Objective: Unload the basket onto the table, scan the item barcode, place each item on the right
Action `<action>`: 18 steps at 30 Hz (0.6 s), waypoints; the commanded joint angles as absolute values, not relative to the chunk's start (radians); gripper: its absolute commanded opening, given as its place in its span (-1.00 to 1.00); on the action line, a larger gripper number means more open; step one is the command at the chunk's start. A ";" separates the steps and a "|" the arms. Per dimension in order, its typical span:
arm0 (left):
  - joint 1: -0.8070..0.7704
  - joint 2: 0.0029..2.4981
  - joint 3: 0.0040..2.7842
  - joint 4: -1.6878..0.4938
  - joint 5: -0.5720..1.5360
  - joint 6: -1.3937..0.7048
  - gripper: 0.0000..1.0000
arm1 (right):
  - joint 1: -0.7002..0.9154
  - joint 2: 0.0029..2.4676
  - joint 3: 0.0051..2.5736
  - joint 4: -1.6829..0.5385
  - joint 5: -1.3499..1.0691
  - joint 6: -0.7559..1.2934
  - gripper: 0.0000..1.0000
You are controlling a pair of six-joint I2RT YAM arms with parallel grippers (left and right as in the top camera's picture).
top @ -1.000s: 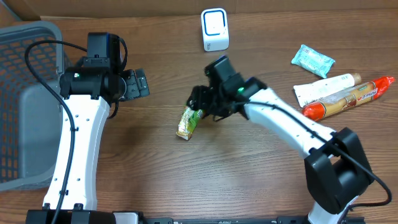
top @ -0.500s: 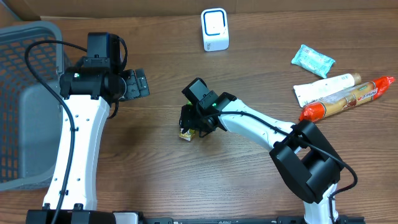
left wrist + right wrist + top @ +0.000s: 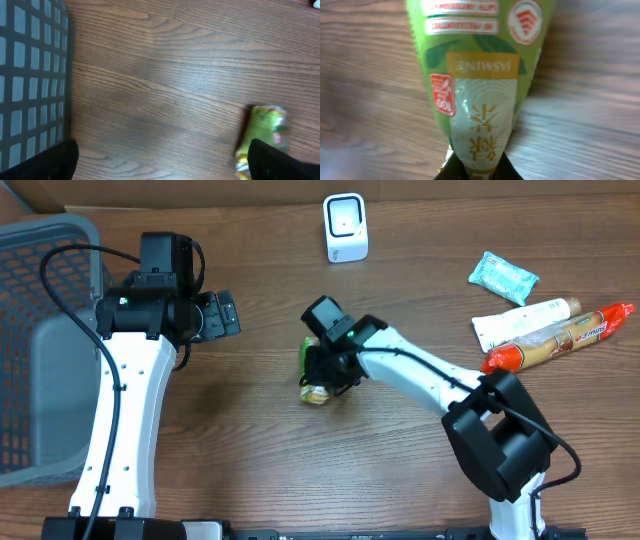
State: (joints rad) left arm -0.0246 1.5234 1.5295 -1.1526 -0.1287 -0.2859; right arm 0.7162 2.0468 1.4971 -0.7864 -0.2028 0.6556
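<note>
Right claw [image 3: 322, 372] is pinched tight on the middle of the green packet [image 3: 311, 356], low over mid-table; left claw [image 3: 226, 315] gapes wide, holding nothing, near the basket [image 3: 40, 240]. Table [image 3: 300, 480] shows bare wood along its near edge and between the arms; the basket fills the left edge; sausage [image 3: 560, 338], tube [image 3: 520, 320] and teal pack [image 3: 503, 277] crowd the right edge; scanner [image 3: 346, 227] stands at the far edge, well apart from the packet.

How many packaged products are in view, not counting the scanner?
4. A green tea packet mid-table in the right gripper; teal pack, white tube and red sausage at the far right. The basket may hide more.
</note>
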 commanded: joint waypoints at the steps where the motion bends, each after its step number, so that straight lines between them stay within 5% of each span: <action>1: -0.027 1.527 1.525 -1.151 -0.138 -0.292 0.99 | 0.692 1.995 1.601 -0.838 0.044 0.512 -0.93; 9: -0.027 1.527 1.525 -1.151 -0.138 -0.292 0.99 | 0.770 2.036 1.628 -1.000 0.667 0.367 -0.93; 18: -0.027 1.527 1.525 -1.151 -0.138 -0.292 0.99 | 0.809 2.200 1.628 -1.052 0.785 0.261 -0.90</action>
